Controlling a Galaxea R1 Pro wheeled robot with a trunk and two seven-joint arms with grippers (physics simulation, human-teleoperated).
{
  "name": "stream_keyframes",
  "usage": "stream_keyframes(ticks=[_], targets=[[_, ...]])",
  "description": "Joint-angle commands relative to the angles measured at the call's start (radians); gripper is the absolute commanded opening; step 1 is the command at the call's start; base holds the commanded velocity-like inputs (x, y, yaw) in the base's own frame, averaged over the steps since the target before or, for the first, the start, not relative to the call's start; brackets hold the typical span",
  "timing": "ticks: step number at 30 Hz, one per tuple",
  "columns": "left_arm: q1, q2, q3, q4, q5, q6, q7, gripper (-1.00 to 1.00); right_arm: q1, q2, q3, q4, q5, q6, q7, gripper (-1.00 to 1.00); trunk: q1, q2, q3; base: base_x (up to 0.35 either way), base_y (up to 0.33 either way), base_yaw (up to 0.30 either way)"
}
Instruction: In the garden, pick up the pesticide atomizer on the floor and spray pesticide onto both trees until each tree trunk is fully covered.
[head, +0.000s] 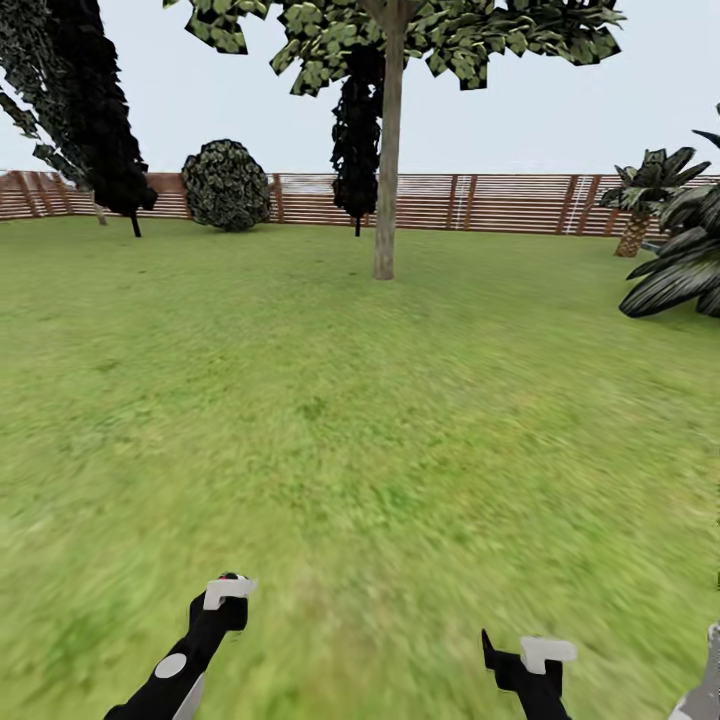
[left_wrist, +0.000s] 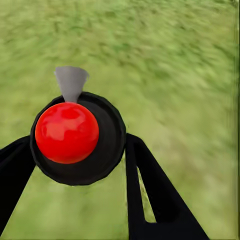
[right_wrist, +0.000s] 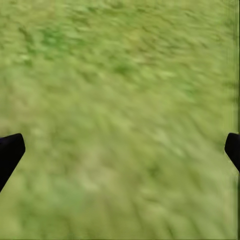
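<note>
Left pincer (left_wrist: 80, 150) clamped on atomizer (left_wrist: 75, 132); right pincer (right_wrist: 120, 150) spread apart over lawn (head: 400, 400). One tree (head: 386, 180) ahead by fence (head: 500, 202).

A green lawn (head: 360, 420) spreads from the foreground to a brown horizontal-slat wooden fence (head: 500, 202) that closes the far side. Above the fence the sky (head: 560, 110) is pale grey-blue and even, with flat light and no strong shadows on the grass. A rounded dark bush (head: 226, 185) sits against the fence, left of centre. At the far left stands a tall black-leaved tree (head: 95, 110) with a thin dark trunk; another narrow dark tree (head: 357, 140) stands before the fence near the middle. At the right edge are a small palm (head: 648, 190) and larger drooping palm fronds (head: 685, 265).
</note>
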Motion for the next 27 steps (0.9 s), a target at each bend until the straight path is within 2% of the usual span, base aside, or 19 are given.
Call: stream_keyframes(ticks=[1,27], targets=[[0.000,0.000,0.000,0.000,0.000,0.000,0.000,-1.00,0.000,0.000,0.000,0.000,0.000,0.000,0.000,1.00,0.000,0.000,0.000,0.340,0.000,-0.213],[0.000,0.000,0.000,-0.001,0.000,-0.001,0.000,-1.00,0.000,0.000,-0.002,-0.002,0.000,0.000,-0.003,1.00,0.000,0.000,0.000,0.339,0.000,-0.014]])
